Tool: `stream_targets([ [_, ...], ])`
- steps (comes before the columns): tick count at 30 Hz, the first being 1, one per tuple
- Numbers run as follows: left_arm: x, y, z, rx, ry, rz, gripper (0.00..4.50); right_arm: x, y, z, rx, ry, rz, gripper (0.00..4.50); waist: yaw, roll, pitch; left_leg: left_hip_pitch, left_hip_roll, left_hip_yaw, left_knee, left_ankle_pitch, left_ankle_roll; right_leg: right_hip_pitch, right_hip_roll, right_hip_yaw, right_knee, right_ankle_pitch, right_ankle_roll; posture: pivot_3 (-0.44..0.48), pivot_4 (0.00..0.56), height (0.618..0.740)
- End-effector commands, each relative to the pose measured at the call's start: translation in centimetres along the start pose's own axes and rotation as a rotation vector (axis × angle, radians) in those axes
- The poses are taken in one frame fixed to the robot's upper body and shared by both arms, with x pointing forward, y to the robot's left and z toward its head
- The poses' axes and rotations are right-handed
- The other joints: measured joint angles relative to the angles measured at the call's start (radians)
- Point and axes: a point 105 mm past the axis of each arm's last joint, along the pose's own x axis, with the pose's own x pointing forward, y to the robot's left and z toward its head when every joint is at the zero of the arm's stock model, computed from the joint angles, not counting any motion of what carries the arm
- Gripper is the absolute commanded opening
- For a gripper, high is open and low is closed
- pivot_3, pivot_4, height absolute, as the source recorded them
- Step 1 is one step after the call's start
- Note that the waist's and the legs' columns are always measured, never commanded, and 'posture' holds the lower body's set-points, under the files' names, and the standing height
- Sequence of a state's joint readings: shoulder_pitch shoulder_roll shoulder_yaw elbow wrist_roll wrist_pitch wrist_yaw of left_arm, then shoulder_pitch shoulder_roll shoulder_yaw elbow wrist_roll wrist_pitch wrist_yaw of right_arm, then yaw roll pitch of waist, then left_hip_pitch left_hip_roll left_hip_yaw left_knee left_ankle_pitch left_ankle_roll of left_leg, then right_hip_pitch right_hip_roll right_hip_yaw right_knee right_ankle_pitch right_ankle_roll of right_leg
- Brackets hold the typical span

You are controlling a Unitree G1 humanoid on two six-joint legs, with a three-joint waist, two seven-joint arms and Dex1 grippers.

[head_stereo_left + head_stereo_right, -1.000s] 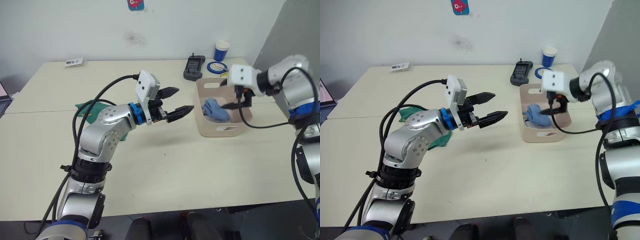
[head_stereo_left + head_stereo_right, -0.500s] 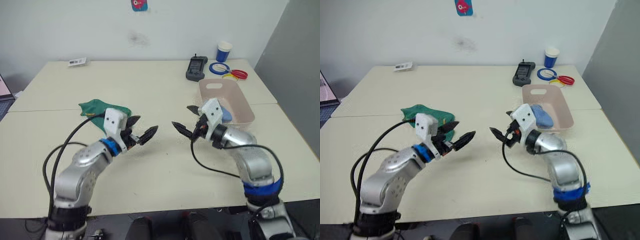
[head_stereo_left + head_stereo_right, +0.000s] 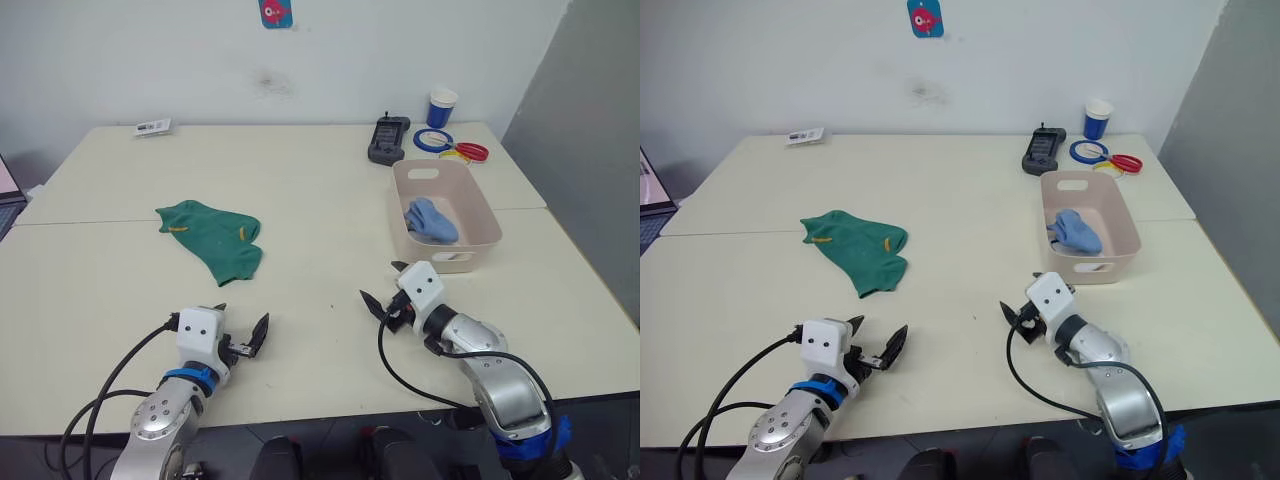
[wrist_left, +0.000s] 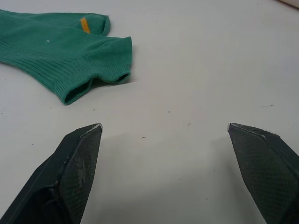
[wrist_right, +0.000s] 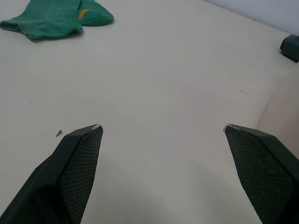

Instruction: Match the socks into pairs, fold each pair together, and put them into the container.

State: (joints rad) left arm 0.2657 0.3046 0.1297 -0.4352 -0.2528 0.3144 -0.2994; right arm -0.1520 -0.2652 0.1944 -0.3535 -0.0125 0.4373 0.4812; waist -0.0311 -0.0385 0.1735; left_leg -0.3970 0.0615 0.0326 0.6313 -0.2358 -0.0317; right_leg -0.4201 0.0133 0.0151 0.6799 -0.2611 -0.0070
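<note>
The dark green ankle socks (image 3: pixel 213 238) are lying overlapped on the cream tabletop (image 3: pixel 320 200), toward the left side, with two small yellow marks showing; how many socks make up the heap is hard to make out, probably two. A soft light blue sock bundle (image 3: pixel 431 220) is sitting inside the pale pink-beige rectangular plastic container (image 3: pixel 444 215) on the right side, and the container's near wall is hiding part of it, so whether it is one sock or a folded pair cannot be told.

The left tool (image 3: pixel 240 337) is hovering low over the near edge of the tabletop with its two black fingers spread apart, gripping nothing; in the left wrist view the green cuff (image 4: pixel 96 77) is lying ahead of the fingertips, apart from them. The right tool (image 3: pixel 385 288) is also resting low, just in front of the container, fingers likewise spread and empty.

Along the far edge, behind the container, a black handheld device (image 3: pixel 387 138), a blue-and-white paper cup (image 3: pixel 441 107), blue and yellow tape rings and red-handled scissors are standing near one another. A small white card (image 3: pixel 152 126) is lying at the far left.
</note>
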Motion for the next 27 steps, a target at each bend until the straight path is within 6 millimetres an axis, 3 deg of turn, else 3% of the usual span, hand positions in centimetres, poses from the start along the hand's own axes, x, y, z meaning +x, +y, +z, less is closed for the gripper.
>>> stream_targets([
  [1, -1.1, 0.6, 1.7, 0.011, -0.073, 0.016, 4.5, -0.7, 0.8, 2.6, 0.006, -0.095, 0.122, 4.47, -0.001, 0.0, 0.0, 0.0, 0.0, 0.0, 0.0, 0.0, 0.0, 0.0, 0.001, 0.0, 0.0, 0.0, 0.0, 0.0, 0.15, 0.74],
  [6, -3.8, 1.1, 0.1, 0.014, -0.014, -0.004, 4.5, -0.5, 2.6, 6.0, 0.034, -0.146, 0.409, 4.47, -0.009, 0.0, 0.0, 0.001, 0.001, -0.001, 0.0, 0.0, 0.0, 0.0, 0.001, 0.001, 0.0, 0.0, -0.002, 0.0, 0.15, 0.74],
  [11, -5.5, 1.8, -1.1, -0.026, 0.009, 0.04, 4.5, 0.3, 2.1, 8.0, -0.007, -0.167, 0.458, 4.47, -0.007, -0.001, -0.001, 0.001, 0.001, 0.0, -0.001, 0.0, 0.001, 0.0, 0.001, -0.001, 0.0, -0.001, -0.005, 0.0, 0.15, 0.74],
  [16, -5.8, 2.3, -1.3, -0.036, -0.011, 0.093, 4.5, 0.4, 2.3, 8.2, -0.036, -0.169, 0.462, 4.47, -0.008, -0.001, -0.001, -0.001, 0.0, 0.0, -0.001, -0.003, 0.005, -0.001, 0.001, 0.002, -0.002, -0.002, -0.005, 0.0, 0.15, 0.74],
  [23, -3.2, 5.3, -0.4, 0.111, -0.029, 0.056, 4.5, -0.4, 1.9, 6.4, -0.06, -0.124, 0.405, 4.47, 0.003, -0.002, -0.001, -0.001, 0.001, 0.0, -0.001, -0.003, 0.005, 0.0, 0.001, -0.003, 0.0, -0.003, -0.006, 0.0, 0.15, 0.74],
  [27, 0.5, 6.1, 1.6, 0.144, -0.052, -0.006, 4.5, -0.5, 1.4, 5.8, -0.069, -0.111, 0.362, 4.47, 0.004, -0.002, -0.002, 0.0, 0.001, 0.0, 0.0, -0.003, 0.005, 0.0, 0.002, -0.002, 0.001, -0.001, -0.008, 0.0, 0.15, 0.74],
])
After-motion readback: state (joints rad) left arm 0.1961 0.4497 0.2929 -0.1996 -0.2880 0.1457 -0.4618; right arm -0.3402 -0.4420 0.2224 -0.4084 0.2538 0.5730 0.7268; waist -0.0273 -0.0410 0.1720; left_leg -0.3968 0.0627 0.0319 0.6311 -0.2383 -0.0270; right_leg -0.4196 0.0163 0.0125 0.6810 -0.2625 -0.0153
